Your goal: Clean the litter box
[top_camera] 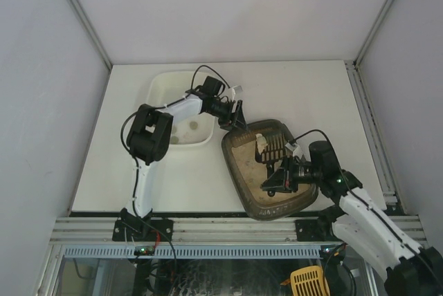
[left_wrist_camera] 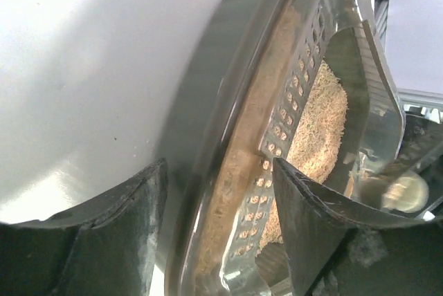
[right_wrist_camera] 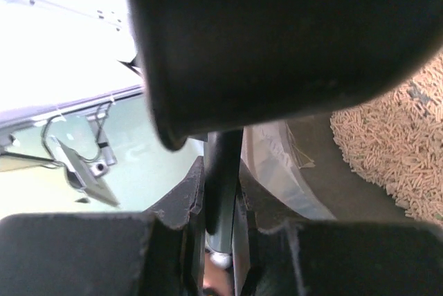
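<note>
Scooping step in hand, by the look of things. Pinching the slotted scoop (top_camera: 272,145) by its handle in the right gripper (right_wrist_camera: 221,196), fingers pressed tight on it, blade well above the beige litter (right_wrist_camera: 391,151) inside the litter box (top_camera: 277,211). Straddling the box's far-left rim with the left gripper (left_wrist_camera: 220,178), jaws spread, not visibly clamped. White tub (top_camera: 158,95) just off that same corner. Next, probably: hold the scoop level, sift loose litter back, then carry any clumps over that corner without tipping.
</note>
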